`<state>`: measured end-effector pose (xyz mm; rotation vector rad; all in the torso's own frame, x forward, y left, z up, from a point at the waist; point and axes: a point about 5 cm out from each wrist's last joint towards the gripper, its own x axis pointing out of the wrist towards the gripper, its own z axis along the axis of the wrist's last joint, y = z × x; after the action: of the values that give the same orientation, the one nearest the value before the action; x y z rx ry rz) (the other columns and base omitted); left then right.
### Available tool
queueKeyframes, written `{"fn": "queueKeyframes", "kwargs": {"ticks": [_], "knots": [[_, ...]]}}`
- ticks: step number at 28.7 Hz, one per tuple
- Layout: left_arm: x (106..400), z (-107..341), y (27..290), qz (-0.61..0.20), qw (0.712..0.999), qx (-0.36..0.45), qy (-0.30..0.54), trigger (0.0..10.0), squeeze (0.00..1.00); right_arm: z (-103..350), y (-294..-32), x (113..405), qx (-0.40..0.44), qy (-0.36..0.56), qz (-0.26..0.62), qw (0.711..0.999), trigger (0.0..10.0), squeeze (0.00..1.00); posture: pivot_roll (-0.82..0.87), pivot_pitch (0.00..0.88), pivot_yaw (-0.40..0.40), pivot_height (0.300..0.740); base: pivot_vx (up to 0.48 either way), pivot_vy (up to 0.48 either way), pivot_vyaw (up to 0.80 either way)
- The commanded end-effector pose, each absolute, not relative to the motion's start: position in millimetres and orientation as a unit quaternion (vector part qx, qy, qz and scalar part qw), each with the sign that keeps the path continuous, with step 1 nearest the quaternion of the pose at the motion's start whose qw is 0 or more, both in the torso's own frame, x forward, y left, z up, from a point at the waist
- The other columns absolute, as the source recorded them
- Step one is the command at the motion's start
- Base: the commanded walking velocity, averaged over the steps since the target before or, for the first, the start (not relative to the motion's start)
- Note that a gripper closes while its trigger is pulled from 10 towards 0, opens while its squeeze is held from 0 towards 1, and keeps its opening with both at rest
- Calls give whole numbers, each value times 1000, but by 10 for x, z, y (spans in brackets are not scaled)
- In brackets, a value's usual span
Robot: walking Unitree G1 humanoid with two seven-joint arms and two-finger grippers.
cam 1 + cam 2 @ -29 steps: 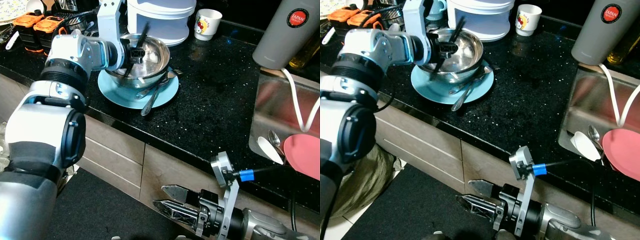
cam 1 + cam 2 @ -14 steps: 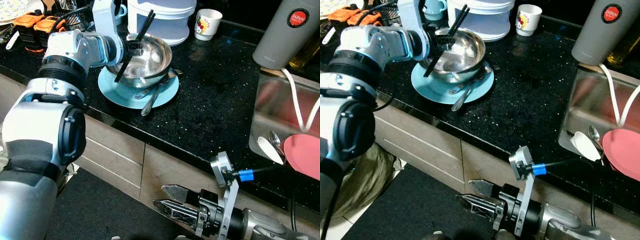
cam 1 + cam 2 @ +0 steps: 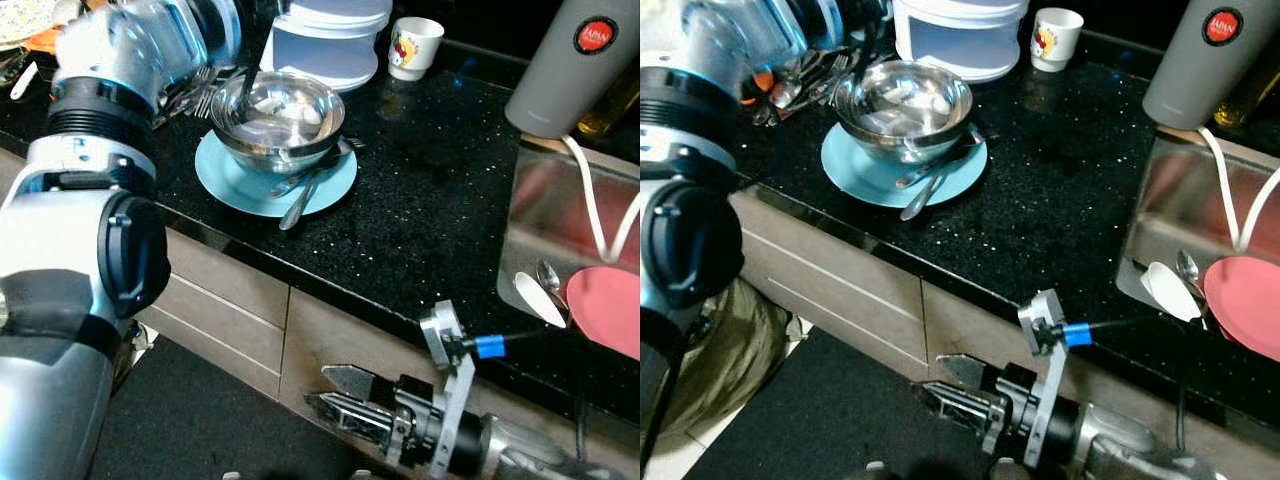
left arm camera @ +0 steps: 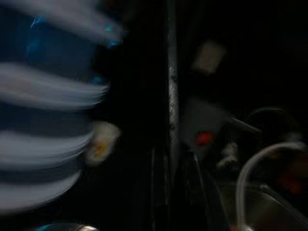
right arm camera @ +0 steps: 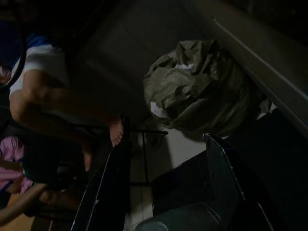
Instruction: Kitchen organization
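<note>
Your left arm reaches up and away over the black counter, blurred, toward the far left corner behind the steel bowl; the left gripper itself is lost in motion blur and dark in the wrist view, so you cannot tell whether its fingers are spread or closed. The bowl sits upright on the light blue plate, near the counter's front edge, with a spoon lying across the plate's right side, its handle pointing at the front edge. Loose forks and spoons lie on the counter just left of the bowl. Behind the bowl stands a white stacked container, and to its right a white cartoon mug. A grey thermos stands at the far right, beside the sink, which holds a pink plate and a white bowl. Your right gripper hangs low in front of the cabinet drawers, below counter level, fingers spread apart with nothing between them. The right wrist view shows an olive bag on the floor and a person's bare foot.
</note>
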<state>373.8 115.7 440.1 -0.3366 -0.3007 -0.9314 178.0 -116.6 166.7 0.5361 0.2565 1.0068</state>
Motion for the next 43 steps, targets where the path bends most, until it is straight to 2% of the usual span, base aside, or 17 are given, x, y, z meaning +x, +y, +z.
{"fn": "queueKeyframes", "kwargs": {"ticks": [1, 2, 3, 4, 7, 12, 15, 16, 17, 26, 30, 32, 35, 37, 40, 42, 43], "knots": [[3628, 4348, 1078, -492, 843, -158, -149, 0, 0, 1664, -1184, 1792, 267, 116, 467, 835, 10000, 0, -42, 125, 23, 740, 0, 0, -681], [3628, 4348, 1078, -492, 843, -158, -149, 0, 0, 1664, -1184, 1792, 267, 116, 467, 835, 10000, 0, -42, 125, 23, 740, 0, 0, -681], [3398, 4190, 1012, -556, 797, -172, -162, 0, 0, 1666, -1190, 1813, 284, 105, 463, 833, 10000, 0, -38, 117, 30, 740, 0, 0, -800], [3398, 4190, 1012, -556, 797, -172, -162, 0, 0, 1666, -1190, 1813, 284, 105, 463, 833, 10000, 0, -38, 117, 30, 740, 0, 0, -800], [3226, 4063, 981, -591, 767, -185, -171, 0, 0, 1673, -1183, 1823, 293, 96, 467, 829, 10000, 0, -30, 109, 34, 740, 0, 0, -800], [3076, 3916, 973, -602, 749, -205, -185, 0, 0, 1686, -1159, 1820, 293, 91, 487, 818, 10000, 0, -19, 97, 31, 740, 0, 0, -800], [3014, 3825, 993, -592, 748, -228, -194, 980, 0, 1690, -1142, 1820, 292, 90, 503, 809, 10000, 0, -11, 87, 28, 740, 0, 0, -800], [2993, 3796, 1003, -586, 750, -235, -195, 6941, 0, 1689, -1138, 1823, 292, 90, 506, 806, 10000, 0, -6, 82, 28, 740, 0, 0, -800], [2980, 3772, 1014, -579, 755, -236, -197, 10000, 0, 1686, -1133, 1830, 293, 90, 509, 804, 10000, 0, -2, 77, 27, 740, 0, 0, -800], [2885, 3611, 1038, -542, 781, -251, -183, 10000, 0, 1661, -1125, 1872, 297, 88, 512, 802, 10000, 0, 6, 59, 30, 740, 0, 0, -800], [2889, 3259, 923, -498, 833, -196, -141, 10000, 0, 1621, -1134, 1908, 300, 86, 504, 805, 10000, 0, 7, 31, 36, 740, 0, 0, -800], [2899, 3208, 917, -492, 839, -191, -134, 10000, 0, 1614, -1136, 1913, 300, 86, 502, 806, 10000, 0, 7, 31, 36, 740, 0, 0, -800], [3023, 3005, 929, -427, 886, -153, -101, 10000, 0, 1598, -1146, 1926, 299, 86, 499, 809, 10000, 0, 6, 21, 35, 740, 0, 0, -800], [3134, 2938, 918, -378, 916, -98, -92, 10000, 0, 1594, -1151, 1939, 299, 86, 498, 810, 10000, 0, 4, 19, 27, 740, 0, 0, -400], [3171, 2925, 912, -363, 924, -76, -91, 10000, 0, 1593, -1153, 1944, 298, 87, 497, 810, 10000, 0, 4, 19, 27, 740, 0, 0, 0], [3288, 2877, 892, -324, 941, 15, -96, 10000, 0, 1592, -1153, 1952, 297, 87, 497, 811, 10000, 0, -3, 19, 25, 740, 0, 0, 0], [3288, 2877, 892, -324, 941, 15, -96, 10000, 0, 1592, -1153, 1952, 297, 87, 497, 811, 10000, 0, -3, 19, 25, 740, 0, 0, 0]]}}
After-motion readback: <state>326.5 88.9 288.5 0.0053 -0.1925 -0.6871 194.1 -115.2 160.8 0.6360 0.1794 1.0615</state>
